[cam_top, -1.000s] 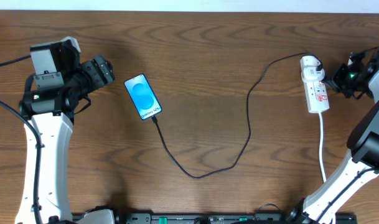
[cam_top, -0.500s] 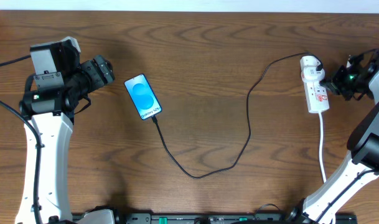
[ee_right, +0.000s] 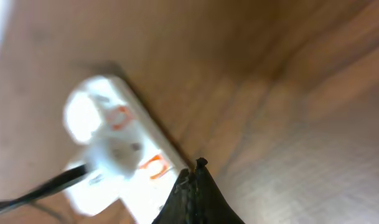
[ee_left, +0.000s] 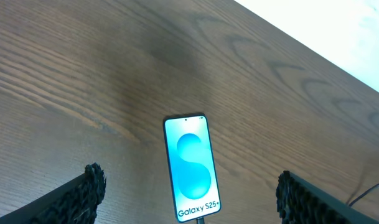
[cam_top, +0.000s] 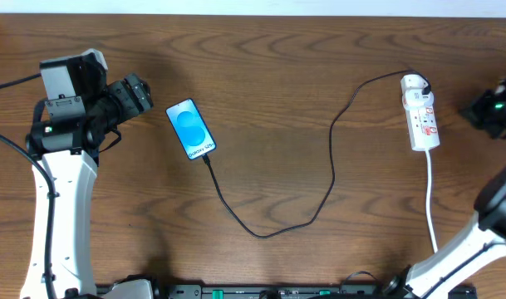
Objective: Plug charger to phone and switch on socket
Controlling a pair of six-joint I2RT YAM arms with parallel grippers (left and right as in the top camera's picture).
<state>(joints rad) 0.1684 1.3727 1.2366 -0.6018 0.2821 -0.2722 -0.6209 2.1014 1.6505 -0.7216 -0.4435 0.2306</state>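
Observation:
The phone [cam_top: 190, 129] lies on the wooden table with its light blue screen up; it also shows in the left wrist view [ee_left: 191, 167]. The black charger cable [cam_top: 269, 231] runs from the phone's lower end in a loop to the white plug adapter [cam_top: 414, 84] seated in the socket strip [cam_top: 422, 121]. My left gripper [ee_left: 189, 199] is open, to the left of the phone with nothing between its fingers. My right gripper [ee_right: 195, 180] is shut and empty, to the right of the socket strip [ee_right: 124, 152] and apart from it.
The strip's white cord [cam_top: 431, 195] runs toward the front edge. The left arm [cam_top: 66, 166] stands at the left and the right arm [cam_top: 493, 199] at the right edge. Bare wood lies between phone and strip.
My right gripper has pulled back to the right, away from the socket strip. The left arm, phone and cable have not moved.

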